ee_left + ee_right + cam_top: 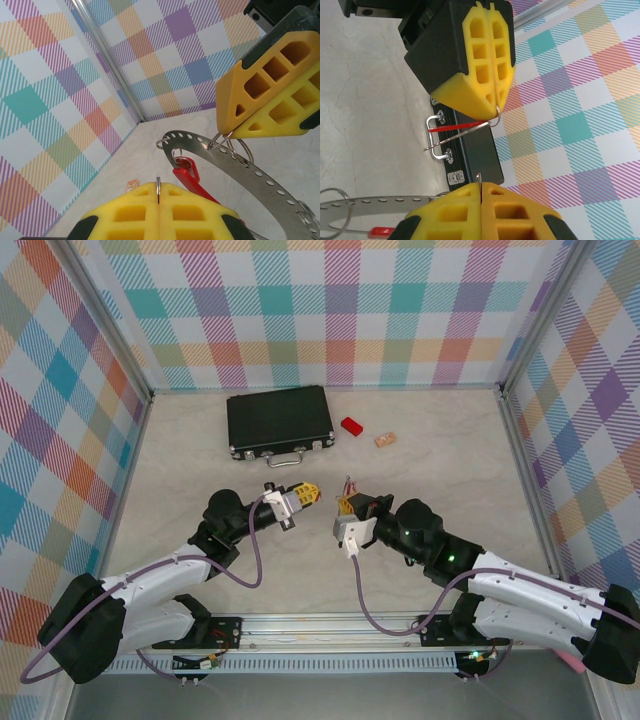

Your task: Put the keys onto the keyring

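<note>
Keyring (220,156), one; red-headed key (187,172), one; black case (279,422), one.

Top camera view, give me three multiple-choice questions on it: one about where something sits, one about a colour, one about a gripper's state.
1. Where does the black case lie?
A) against the near rail
B) toward the far wall, left of the red block
C) under the right arm

2. What colour are the finger pads of the left gripper and the right gripper?
A) yellow
B) blue
C) white

3. How do the left gripper's jaws stand?
A) wide open
B) shut on a thin wire of the keyring
C) half open, holding nothing

Answers:
1 B: the case sits at the far side of the table, with the block just to its right.
2 A: both grippers show yellow pads from above and in the wrist views.
3 B: in the left wrist view the pads meet, with a wire pinched in the seam.
</note>
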`<act>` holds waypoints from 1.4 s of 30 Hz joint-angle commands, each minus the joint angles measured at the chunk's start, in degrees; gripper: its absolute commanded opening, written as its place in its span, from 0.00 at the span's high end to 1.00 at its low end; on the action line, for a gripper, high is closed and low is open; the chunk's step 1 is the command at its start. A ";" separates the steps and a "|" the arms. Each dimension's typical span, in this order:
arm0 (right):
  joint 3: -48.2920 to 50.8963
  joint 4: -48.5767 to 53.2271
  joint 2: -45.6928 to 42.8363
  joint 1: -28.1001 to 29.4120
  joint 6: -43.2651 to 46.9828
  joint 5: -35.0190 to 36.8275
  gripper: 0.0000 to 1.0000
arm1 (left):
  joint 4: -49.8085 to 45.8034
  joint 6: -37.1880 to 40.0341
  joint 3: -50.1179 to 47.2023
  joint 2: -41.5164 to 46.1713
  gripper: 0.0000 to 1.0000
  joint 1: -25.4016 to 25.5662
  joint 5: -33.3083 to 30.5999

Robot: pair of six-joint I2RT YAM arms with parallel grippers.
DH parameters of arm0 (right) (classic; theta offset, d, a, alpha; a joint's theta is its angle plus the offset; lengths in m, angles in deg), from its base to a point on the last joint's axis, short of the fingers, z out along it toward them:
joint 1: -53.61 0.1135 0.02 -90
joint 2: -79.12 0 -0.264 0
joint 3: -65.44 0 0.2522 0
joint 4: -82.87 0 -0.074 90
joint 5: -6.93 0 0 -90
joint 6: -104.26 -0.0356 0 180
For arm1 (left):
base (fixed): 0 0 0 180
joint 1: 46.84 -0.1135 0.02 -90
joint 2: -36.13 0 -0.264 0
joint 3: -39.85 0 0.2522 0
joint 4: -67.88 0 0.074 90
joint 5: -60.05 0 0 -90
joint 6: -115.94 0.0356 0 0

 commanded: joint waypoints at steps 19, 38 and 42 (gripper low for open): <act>-3.87 8.69 -2.58 -1.62 -17.45 -4.85 1.00 | 0.12 -1.70 1.38 -0.38 1.00 0.18 6.03; -4.20 4.62 -5.17 -8.55 -34.35 -18.78 1.00 | 26.83 -20.71 2.14 -14.32 1.00 0.18 16.80; -4.40 3.01 -4.03 -8.74 -35.01 -19.83 1.00 | 24.47 -20.08 2.63 -13.56 1.00 0.18 16.38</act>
